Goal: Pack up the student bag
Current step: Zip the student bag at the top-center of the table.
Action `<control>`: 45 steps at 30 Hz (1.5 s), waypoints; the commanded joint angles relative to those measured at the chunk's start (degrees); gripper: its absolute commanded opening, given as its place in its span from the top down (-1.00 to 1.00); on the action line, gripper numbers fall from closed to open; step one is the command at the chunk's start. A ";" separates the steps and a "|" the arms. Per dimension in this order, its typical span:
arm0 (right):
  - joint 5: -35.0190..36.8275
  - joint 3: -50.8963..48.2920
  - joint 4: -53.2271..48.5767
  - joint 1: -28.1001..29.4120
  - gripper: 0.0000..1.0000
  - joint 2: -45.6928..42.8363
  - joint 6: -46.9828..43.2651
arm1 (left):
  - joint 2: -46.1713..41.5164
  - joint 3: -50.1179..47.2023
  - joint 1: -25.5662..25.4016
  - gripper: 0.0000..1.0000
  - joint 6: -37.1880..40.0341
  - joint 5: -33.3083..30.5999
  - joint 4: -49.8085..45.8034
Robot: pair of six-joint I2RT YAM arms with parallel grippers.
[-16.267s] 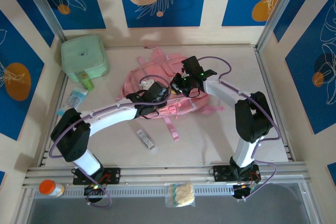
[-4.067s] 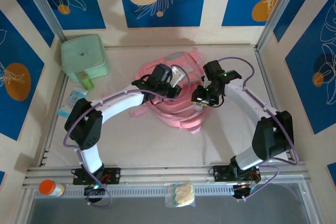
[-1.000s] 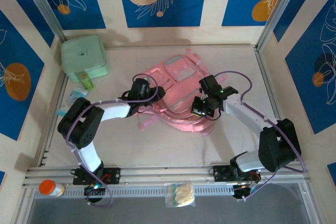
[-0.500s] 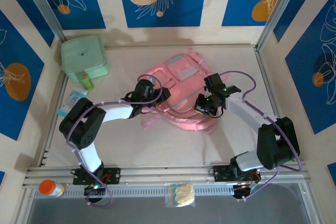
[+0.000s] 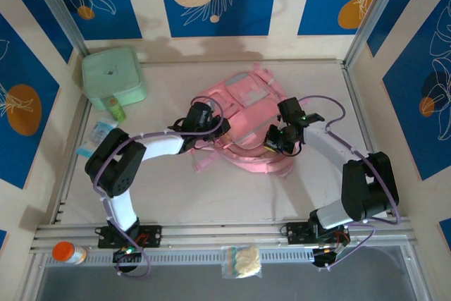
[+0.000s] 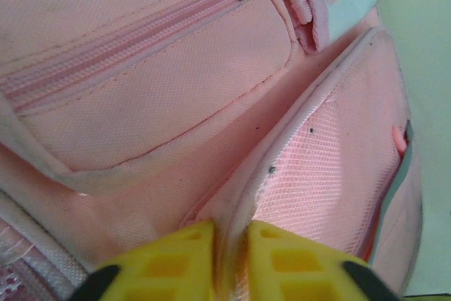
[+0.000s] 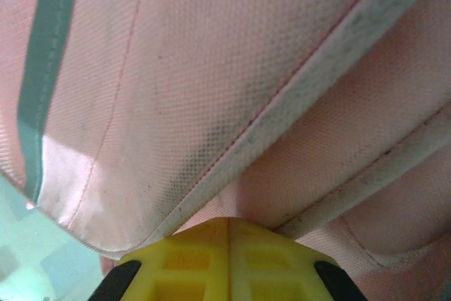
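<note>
The student bag [image 5: 243, 107] lies front-up in the middle of the table, its long axis running far to near and slanting slightly right. It sits directly between the two arms. The left hand [image 5: 211, 127] is pinched narrow on the piped edge of a mesh side pocket at the bag's left. The right hand [image 5: 276, 140] is shut empty against its right. Any spreading or shifting likely runs left-right, across that axis.

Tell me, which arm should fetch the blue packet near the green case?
Probably left: the left gripper, pinching the student bag, sits nearer the blue packet; the right gripper is shut empty at the bag's far side.
</note>
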 commanded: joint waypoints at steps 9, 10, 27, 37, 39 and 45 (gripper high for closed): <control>2.90 9.03 -0.90 -1.11 0.84 5.16 -5.72 | -5.03 -3.01 -1.52 1.00 -1.28 -1.67 3.56; 3.03 10.11 -1.00 -1.16 0.84 5.79 -6.23 | -5.84 -3.82 -1.95 1.00 -1.26 -2.11 3.39; 13.32 10.93 -14.35 8.38 0.16 -4.70 -1.83 | -6.67 -2.69 -6.44 1.00 -3.34 -2.96 4.66; 21.08 4.78 -5.80 24.19 0.21 -4.57 15.94 | -6.89 -3.02 -9.13 1.00 -5.52 -5.20 5.80; 22.02 4.89 -3.90 24.75 0.27 -2.71 17.52 | -7.21 -3.03 -9.13 1.00 -5.34 -5.56 5.36; 22.73 6.00 0.97 26.45 0.34 3.24 19.67 | -7.33 -2.43 -9.15 1.00 -4.59 -5.84 4.47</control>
